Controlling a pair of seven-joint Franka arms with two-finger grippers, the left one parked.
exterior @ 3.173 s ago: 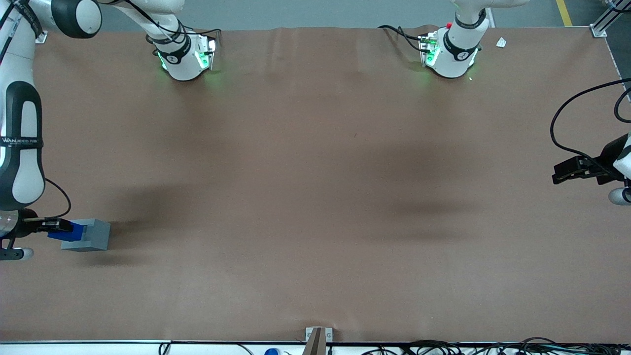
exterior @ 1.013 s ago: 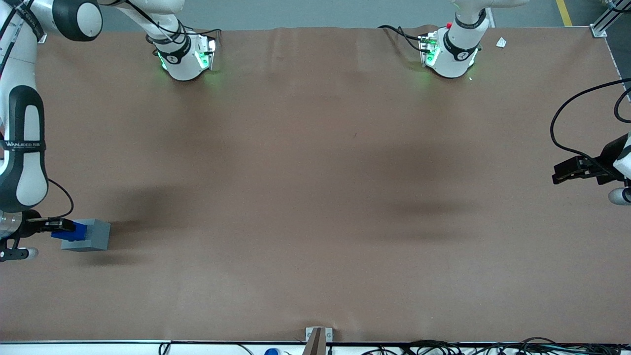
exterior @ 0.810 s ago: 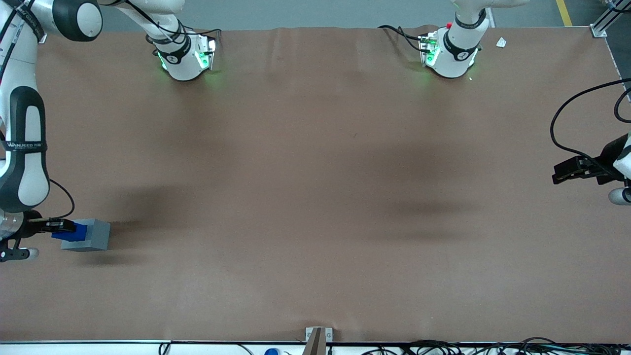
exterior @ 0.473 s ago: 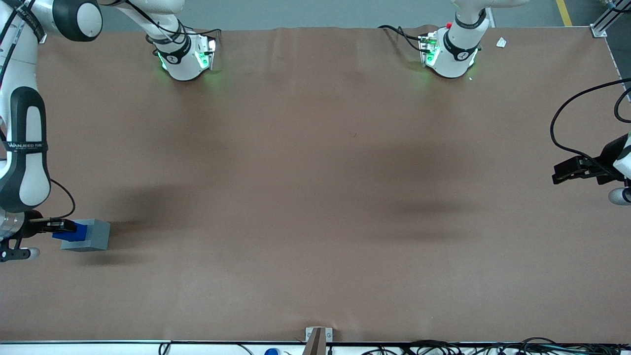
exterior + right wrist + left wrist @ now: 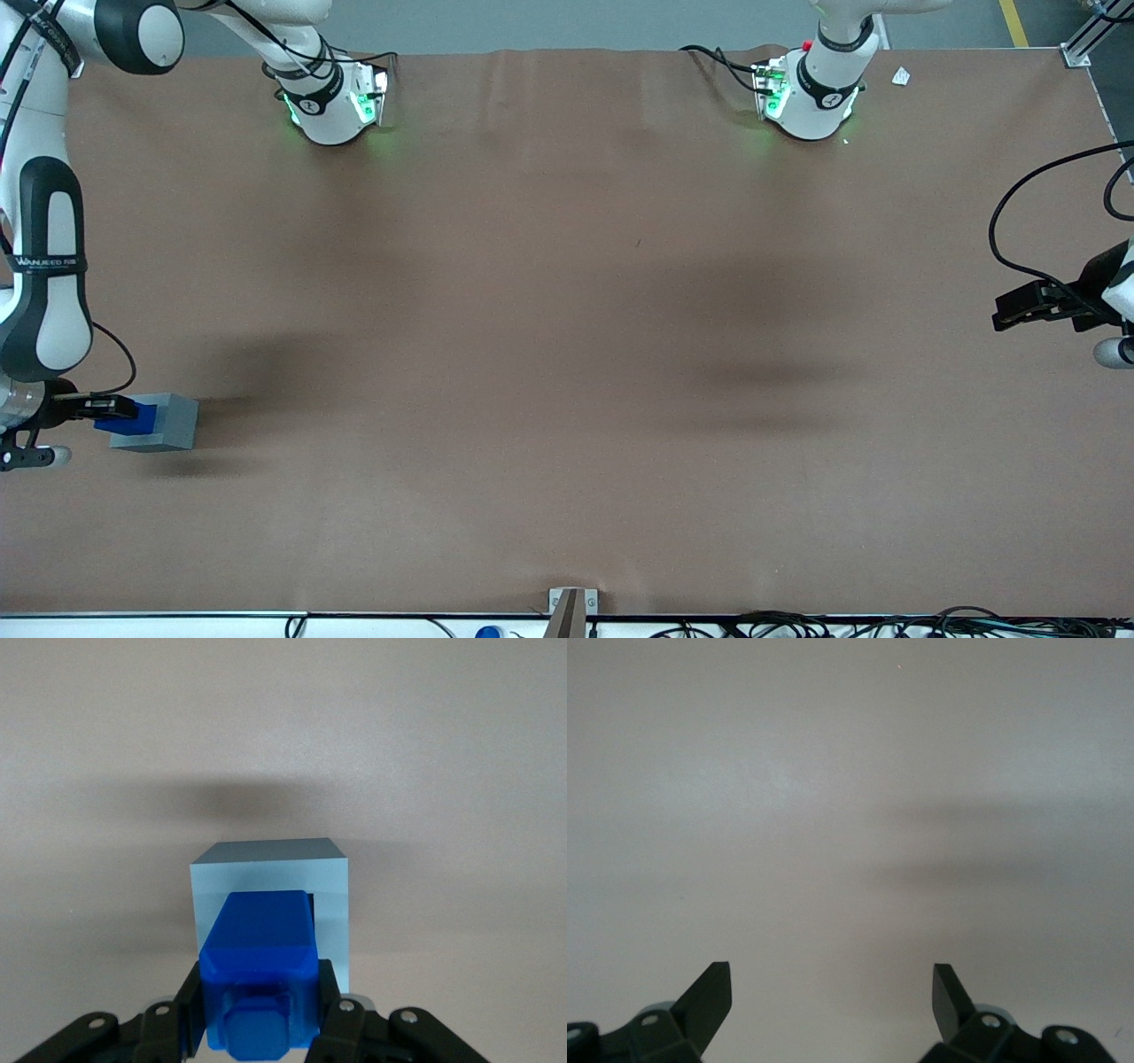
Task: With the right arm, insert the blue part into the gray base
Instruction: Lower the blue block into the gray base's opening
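The gray base (image 5: 170, 424) stands on the brown table toward the working arm's end. The blue part (image 5: 128, 419) sits at the base's top, its lower end in the square recess. The right arm's gripper (image 5: 113, 408) is over the base, shut on the blue part. In the right wrist view the blue part (image 5: 259, 948) is clamped between the black fingers (image 5: 326, 990) of the gripper (image 5: 259, 994), its raised stub facing the camera. Its other end reaches into the gray base (image 5: 270, 866). How deep it sits is hidden.
Two white arm bases (image 5: 332, 102) (image 5: 806, 93) stand along the table edge farthest from the front camera. The parked arm's gripper (image 5: 1032, 306) hangs toward its own end. A small bracket (image 5: 571, 607) and cables (image 5: 797, 620) line the nearest edge.
The gripper and the blue part have edged slightly toward the gray base's recess, and the forearm has shifted a little. The gray base has stayed put.
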